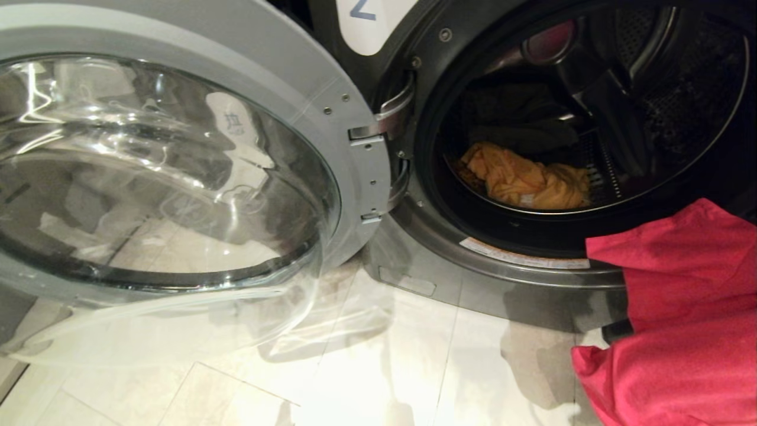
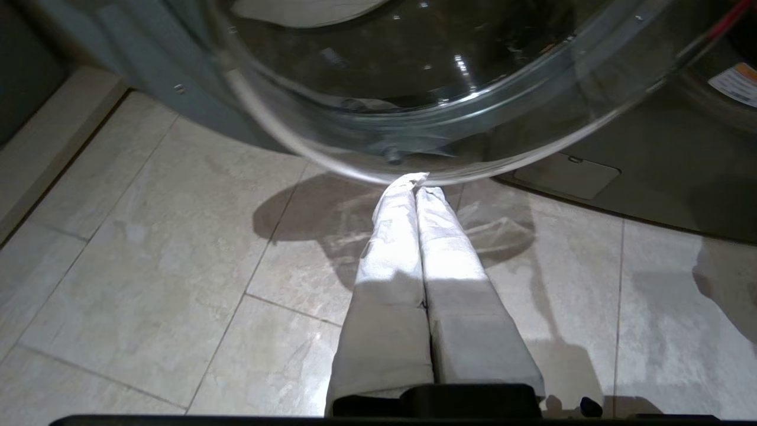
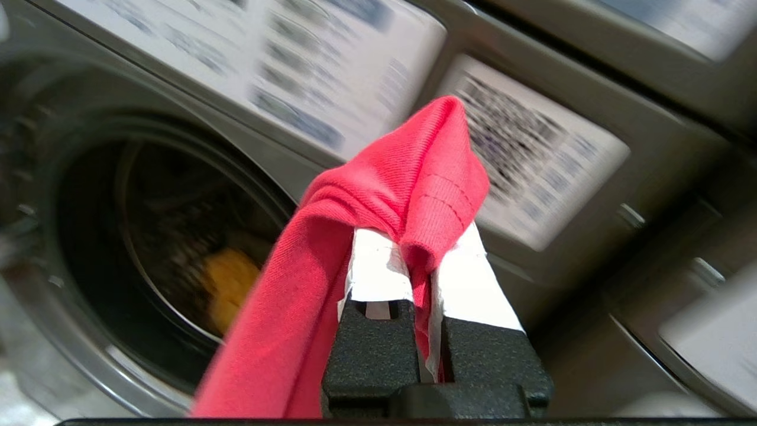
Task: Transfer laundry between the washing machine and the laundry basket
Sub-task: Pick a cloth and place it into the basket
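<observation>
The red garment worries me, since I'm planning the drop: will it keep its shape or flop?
Likely floppy: the red garment folds over the right end effector, which is shut on it, and hangs in loose drapes. Probably light. It may snag on the washing machine rim.

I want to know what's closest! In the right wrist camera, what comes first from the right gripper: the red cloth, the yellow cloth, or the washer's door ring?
1. Red cloth, pinched in the right gripper.
2. Washer's door ring, beside the hanging cloth.
3. Yellow cloth, deep inside the drum.
</observation>
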### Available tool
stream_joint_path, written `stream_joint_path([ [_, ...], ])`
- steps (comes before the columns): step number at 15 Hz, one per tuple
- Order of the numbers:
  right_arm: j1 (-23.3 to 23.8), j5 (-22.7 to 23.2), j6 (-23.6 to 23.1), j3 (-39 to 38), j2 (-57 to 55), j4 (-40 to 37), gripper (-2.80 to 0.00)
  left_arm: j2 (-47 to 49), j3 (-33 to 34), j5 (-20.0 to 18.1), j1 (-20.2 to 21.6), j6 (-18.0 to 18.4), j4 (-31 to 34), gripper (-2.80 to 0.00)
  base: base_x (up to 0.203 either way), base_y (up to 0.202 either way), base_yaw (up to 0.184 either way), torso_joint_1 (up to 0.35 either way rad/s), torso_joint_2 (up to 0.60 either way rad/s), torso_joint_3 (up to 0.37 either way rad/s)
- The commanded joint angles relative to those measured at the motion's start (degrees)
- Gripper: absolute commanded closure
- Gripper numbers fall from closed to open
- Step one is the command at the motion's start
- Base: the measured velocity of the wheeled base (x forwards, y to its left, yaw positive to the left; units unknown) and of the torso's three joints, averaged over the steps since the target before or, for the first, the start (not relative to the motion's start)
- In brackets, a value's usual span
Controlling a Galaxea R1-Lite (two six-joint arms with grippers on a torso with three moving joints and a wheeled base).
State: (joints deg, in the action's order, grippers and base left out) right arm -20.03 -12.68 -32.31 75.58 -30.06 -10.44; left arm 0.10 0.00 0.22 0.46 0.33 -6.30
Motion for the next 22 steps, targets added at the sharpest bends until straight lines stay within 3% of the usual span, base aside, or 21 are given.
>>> stream_joint_path([
  [1, 0.0, -0.1, -0.2, -0.2, 0.1, 0.0, 0.0, 0.0, 2.3, 0.0, 0.1, 0.0, 0.0, 0.0, -0.001, 0.003, -0.136, -0.002, 0.0, 0.002],
  [14, -0.1, -1.2, -0.1, 1.3, -4.8, 0.2, 0.0, 0.0, 2.3, 0.0, 0.1, 0.0, 0.0, 0.0, 0.001, 0.007, -0.167, 0.002, 0.0, 0.002],
  [18, -0.2, -7.5, -0.1, 4.4, -10.4, 0.0, 0.0, 0.0, 2.3, 0.0, 0.1, 0.0, 0.0, 0.0, 0.001, -0.001, -0.018, 0.001, 0.0, 0.001],
  [22, -0.4, -16.2, 1.5, 12.9, -18.7, -0.1, 0.0, 0.0, 2.3, 0.0, 0.1, 0.0, 0.0, 0.0, 0.0, 0.0, 0.0, 0.0, 0.0, 0.0],
])
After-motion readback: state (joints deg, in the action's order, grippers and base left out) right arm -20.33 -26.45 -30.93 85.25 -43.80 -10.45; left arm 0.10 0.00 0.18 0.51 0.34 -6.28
